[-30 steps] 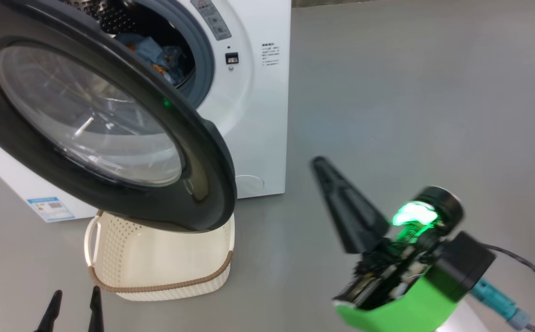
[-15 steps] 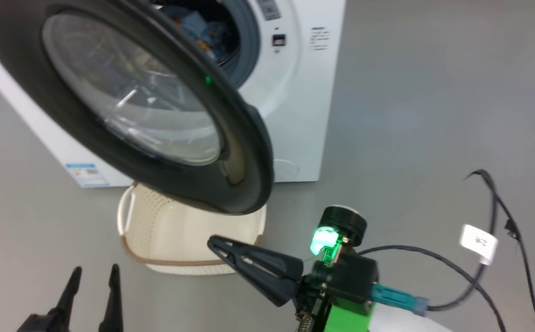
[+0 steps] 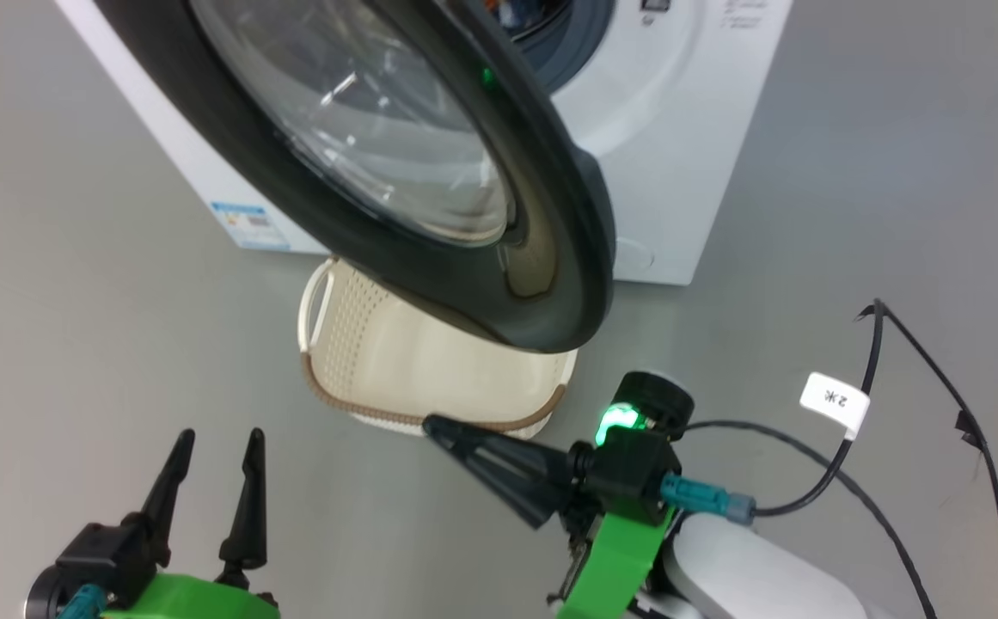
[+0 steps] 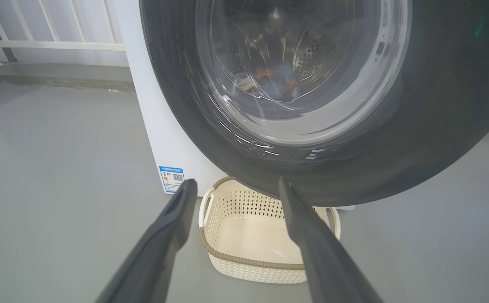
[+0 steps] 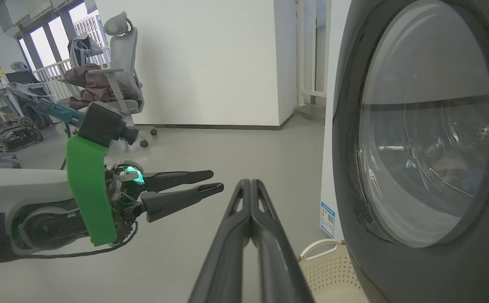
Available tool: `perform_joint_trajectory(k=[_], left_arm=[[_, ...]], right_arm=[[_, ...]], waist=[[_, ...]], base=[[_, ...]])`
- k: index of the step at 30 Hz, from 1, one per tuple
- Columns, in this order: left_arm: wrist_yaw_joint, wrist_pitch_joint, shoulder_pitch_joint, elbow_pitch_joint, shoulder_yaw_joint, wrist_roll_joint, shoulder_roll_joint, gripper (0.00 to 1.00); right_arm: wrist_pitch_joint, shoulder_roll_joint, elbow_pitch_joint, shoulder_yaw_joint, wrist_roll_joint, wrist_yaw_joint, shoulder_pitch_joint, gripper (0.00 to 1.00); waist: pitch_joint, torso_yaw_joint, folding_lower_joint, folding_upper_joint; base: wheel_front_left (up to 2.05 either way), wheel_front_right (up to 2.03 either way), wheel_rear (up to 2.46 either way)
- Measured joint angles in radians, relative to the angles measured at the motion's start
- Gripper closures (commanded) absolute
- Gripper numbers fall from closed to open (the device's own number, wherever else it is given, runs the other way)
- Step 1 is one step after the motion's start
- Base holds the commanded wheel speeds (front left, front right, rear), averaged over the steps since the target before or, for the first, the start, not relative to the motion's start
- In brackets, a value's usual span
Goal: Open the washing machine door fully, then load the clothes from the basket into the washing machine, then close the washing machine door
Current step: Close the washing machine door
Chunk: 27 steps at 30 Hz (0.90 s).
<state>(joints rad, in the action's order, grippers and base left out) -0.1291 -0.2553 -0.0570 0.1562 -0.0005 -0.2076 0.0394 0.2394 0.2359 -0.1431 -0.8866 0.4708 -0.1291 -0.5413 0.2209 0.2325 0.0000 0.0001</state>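
While hovering high over the grey floor (image 3: pixel 77 301), holds the left gripper (image 3: pixel 219 437) spread wide, nothing between the fingers (image 3: pixel 249 490). Points it nearly level toward the washing machine, the basket (image 3: pixel 352 344) well below the tips and apart from them. Carries the right gripper (image 3: pixel 434 423) pressed fully shut, empty, tip high above the basket's near brown rim, not in contact. Shows the washing machine door (image 3: pixel 550 258) swung open, looming above and beyond both claws, lower rim hanging over the basket's far side. Catches the clothes (image 4: pixel 278 80) through the glass, blue with orange, lying inside the washing machine (image 3: pixel 662 172), well beyond the fingertips. Trails a white-tagged black cable (image 3: pixel 834 400) behind the right wrist.
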Motion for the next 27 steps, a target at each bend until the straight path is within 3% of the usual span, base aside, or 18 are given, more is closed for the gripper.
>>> perform_joint_trajectory(k=[8, 18, 27], left_arm=[[0.0, 0.0, -0.015, 0.0, -0.015, -0.006, 0.002, 0.0], [0.0, 0.0, -0.04, -0.001, -0.035, -0.023, 0.01, 0.0], [0.0, 0.0, -0.074, 0.0, -0.052, -0.058, 0.016, 0.0]], right_arm=[[0.009, -0.03, -0.068, 0.117, -0.065, 0.0, -0.01, 1.0], [0.01, -0.071, -0.11, 0.357, -0.179, 0.0, -0.013, 1.0], [0.011, -0.082, -0.135, 0.456, -0.225, 0.0, -0.097, 1.0]], waist=[[0.057, 0.022, 0.0, 0.0], [0.106, 0.012, -0.0001, 0.0], [0.153, 0.01, -0.0001, 0.0]], base=[[0.0, 0.0, 0.0], [0.0, 0.0, 0.0], [0.0, 0.0, 0.0]])
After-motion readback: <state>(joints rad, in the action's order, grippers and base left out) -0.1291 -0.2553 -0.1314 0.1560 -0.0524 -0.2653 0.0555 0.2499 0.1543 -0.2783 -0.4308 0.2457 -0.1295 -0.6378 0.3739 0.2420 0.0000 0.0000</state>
